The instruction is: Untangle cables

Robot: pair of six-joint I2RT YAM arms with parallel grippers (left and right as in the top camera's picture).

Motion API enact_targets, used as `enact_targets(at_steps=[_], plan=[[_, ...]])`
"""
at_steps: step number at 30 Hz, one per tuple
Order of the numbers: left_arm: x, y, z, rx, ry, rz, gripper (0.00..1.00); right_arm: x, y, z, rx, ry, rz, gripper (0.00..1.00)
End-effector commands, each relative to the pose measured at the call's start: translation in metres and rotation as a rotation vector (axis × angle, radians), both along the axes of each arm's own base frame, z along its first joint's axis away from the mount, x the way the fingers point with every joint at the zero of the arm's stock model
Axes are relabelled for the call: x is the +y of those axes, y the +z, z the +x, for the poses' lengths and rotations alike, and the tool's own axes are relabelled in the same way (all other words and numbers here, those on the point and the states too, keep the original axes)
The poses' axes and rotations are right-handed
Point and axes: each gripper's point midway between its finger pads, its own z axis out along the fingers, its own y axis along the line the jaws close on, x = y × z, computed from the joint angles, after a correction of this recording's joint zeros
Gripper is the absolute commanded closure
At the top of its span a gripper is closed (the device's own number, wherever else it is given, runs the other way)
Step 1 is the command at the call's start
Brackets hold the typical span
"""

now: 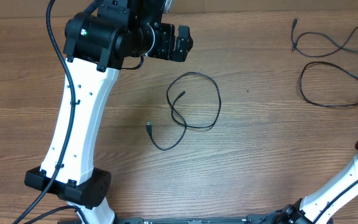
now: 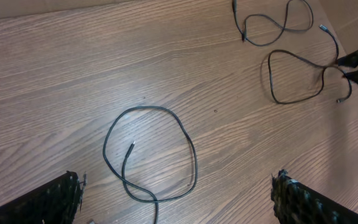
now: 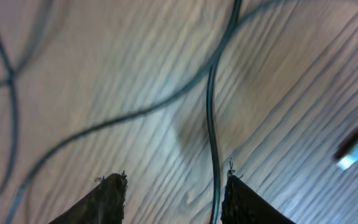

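The left gripper [image 2: 178,180] hangs spread wide above a looped cable [image 1: 220,102] mid-tabletop, while the right gripper [image 3: 174,180], jaws parted, straddles another cable [image 3: 210,112] near the far right corner.

Cables [image 1: 220,104]: black
Plug [image 3: 356,152]: pale silver tip, lower right of the right wrist view
Table [image 1: 260,155]: brown, wood-grain pattern
Left arm [image 1: 79,124]: white links, black joints
Indicator light [image 1: 84,29]: none visible

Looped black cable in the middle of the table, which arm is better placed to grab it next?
Left. The left gripper, open, hangs just beyond the thin black looped cable; the right gripper is away over other black cables at the right edge.
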Motion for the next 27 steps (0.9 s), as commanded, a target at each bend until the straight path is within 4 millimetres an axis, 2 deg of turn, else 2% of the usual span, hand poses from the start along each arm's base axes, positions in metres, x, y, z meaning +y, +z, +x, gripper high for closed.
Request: enact_targets(at_steps=[1,12,18,20,21,24,27], plan=[[-0.005,-0.004,0.0,0.016,-0.008,-0.007,0.0,-0.006,-0.027,-0.02,0.062,-0.071,0.017,0.5],[-0.005,-0.004,0.0,0.015,-0.009,-0.008,0.0,0.009,-0.063,-0.034,0.108,-0.068,0.067,0.5],[-0.005,-0.004,0.0,0.016,-0.009,-0.008,0.01,0.009,-0.065,-0.033,0.099,-0.068,0.063,0.78],[-0.005,-0.004,0.0,0.016,-0.008,-0.007,0.01,0.007,-0.065,-0.032,0.095,-0.068,0.059,0.93],[-0.005,-0.004,0.0,0.016,-0.008,-0.007,0.0,0.006,-0.064,-0.03,0.089,-0.068,0.053,0.96],[-0.005,-0.004,0.0,0.015,-0.009,-0.007,0.0,-0.002,-0.056,-0.03,0.077,-0.08,0.044,0.96],[-0.005,-0.004,0.0,0.013,-0.008,-0.008,0.0,-0.014,-0.034,-0.029,0.051,-0.102,0.025,0.96]])
